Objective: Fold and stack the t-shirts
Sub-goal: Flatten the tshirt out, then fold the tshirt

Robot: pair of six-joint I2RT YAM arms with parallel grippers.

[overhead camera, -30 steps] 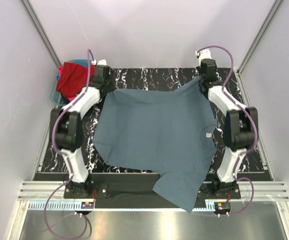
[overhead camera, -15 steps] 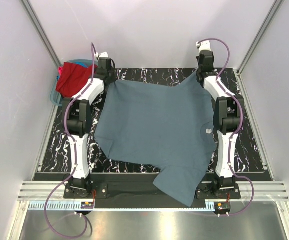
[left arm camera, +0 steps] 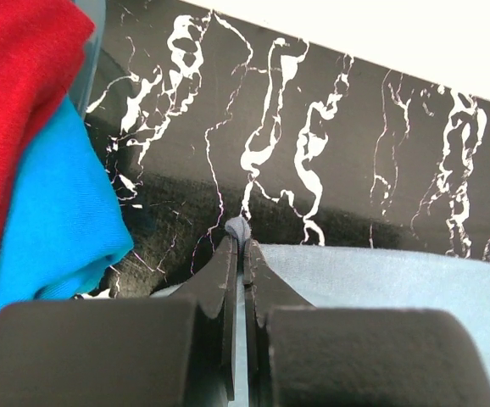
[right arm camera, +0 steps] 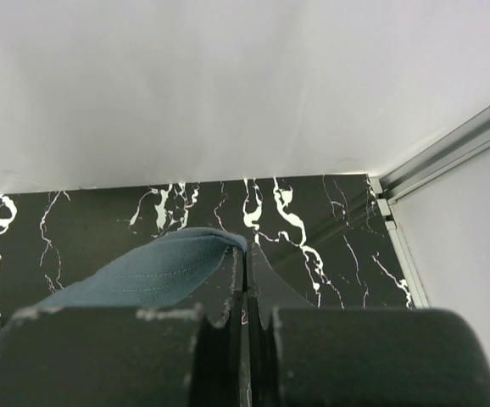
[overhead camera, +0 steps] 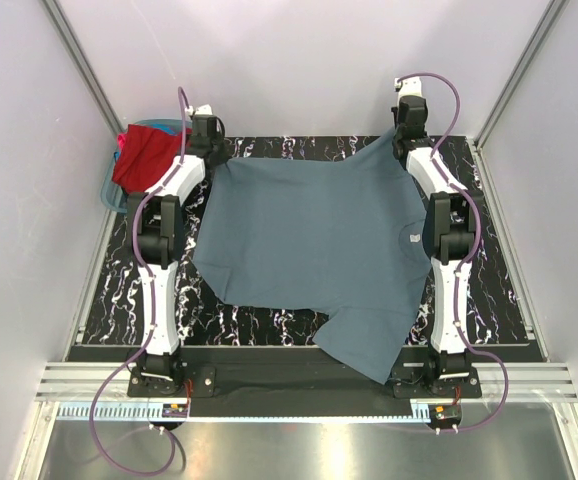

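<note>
Both arms reach out to the far edge of the tabletop (overhead camera: 109,300). The left end effector (left arm camera: 240,231) is pressed together on a small nub of the slate grey-blue t-shirt (overhead camera: 309,245) at its far left corner. The right end effector (right arm camera: 246,252) pinches the far right corner, and a fold of stitched hem bulges out to the left of its fingers.

I see the shirt spread wide between the two grips, its far edge fairly straight and its body across the black marbled surface. Its near right part trails over the tabletop's near edge, beside the right arm's base. A small white label (overhead camera: 410,238) shows near the shirt's right edge.

At far left, just beside the left end effector, the teal basket (overhead camera: 109,192) holds a red t-shirt (overhead camera: 144,155) over a bright blue t-shirt (left arm camera: 50,220).
</note>
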